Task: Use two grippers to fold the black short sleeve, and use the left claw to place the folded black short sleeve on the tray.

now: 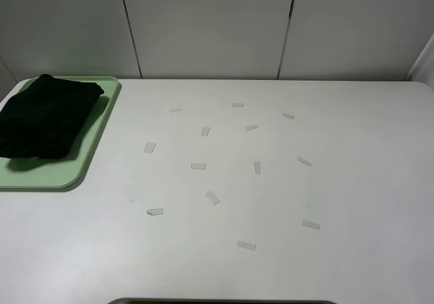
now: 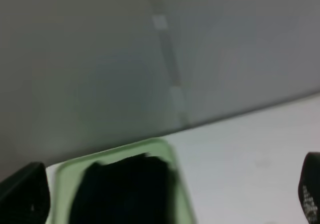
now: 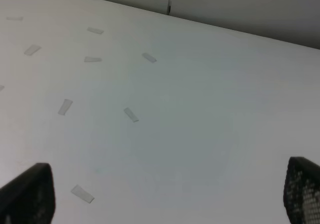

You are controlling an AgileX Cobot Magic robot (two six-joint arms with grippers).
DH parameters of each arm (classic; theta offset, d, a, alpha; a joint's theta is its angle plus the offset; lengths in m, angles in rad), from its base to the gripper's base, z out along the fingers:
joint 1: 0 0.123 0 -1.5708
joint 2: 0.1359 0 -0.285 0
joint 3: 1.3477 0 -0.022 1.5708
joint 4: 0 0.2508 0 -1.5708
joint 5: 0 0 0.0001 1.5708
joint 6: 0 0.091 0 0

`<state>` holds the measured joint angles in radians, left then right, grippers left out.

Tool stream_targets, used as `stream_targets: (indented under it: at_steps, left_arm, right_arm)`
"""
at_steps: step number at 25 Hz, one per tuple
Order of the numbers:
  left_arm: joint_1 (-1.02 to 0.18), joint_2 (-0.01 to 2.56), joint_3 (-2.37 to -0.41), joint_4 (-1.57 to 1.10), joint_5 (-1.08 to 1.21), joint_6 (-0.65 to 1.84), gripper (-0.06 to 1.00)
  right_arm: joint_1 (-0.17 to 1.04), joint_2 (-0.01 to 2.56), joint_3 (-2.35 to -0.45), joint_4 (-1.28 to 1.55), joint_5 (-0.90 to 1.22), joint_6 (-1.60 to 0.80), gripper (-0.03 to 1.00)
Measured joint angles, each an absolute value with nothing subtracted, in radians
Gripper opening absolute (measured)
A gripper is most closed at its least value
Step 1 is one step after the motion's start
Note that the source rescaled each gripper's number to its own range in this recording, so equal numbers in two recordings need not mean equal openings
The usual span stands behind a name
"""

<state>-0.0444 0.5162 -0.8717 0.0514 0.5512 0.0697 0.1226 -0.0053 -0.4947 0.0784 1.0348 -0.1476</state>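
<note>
The black short sleeve (image 1: 44, 117) lies folded in a dark bundle on the pale-green tray (image 1: 47, 172) at the table's far left; no lettering or tag shows. Neither arm appears in the exterior high view. In the left wrist view, the left gripper (image 2: 167, 196) is open, its two black fingertips (image 2: 25, 194) wide apart at the frame's edges. It hangs above the table, looking toward the tray (image 2: 182, 199) and the shirt (image 2: 125, 189), touching neither. The right gripper (image 3: 165, 194) is also open over bare white table, with nothing between its fingertips (image 3: 305, 191).
Several small strips of clear tape (image 1: 213, 197) are stuck across the middle of the white table (image 1: 352, 182); some strips of tape (image 3: 131, 114) also show in the right wrist view. A grey panelled wall (image 1: 203, 26) runs along the table's far edge.
</note>
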Motion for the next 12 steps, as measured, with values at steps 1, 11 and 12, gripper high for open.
stream_targets:
  at_steps: [1,11,12]
  left_arm:
    - [-0.061,0.461,-0.859,0.14,0.562,-0.033,1.0]
    - [-0.082,0.064,-0.76,0.232,0.814,-0.083,1.0]
    - [-0.082,0.033,-0.753,0.205,0.841,-0.01,1.0]
  right_arm:
    - [0.123,-0.005,-0.495,0.078,1.035,-0.148,1.0]
    - [0.123,-0.005,-0.495,0.078,1.035,-0.148,1.0]
    - [0.123,-0.005,-0.495,0.078,1.035,-0.148,1.0]
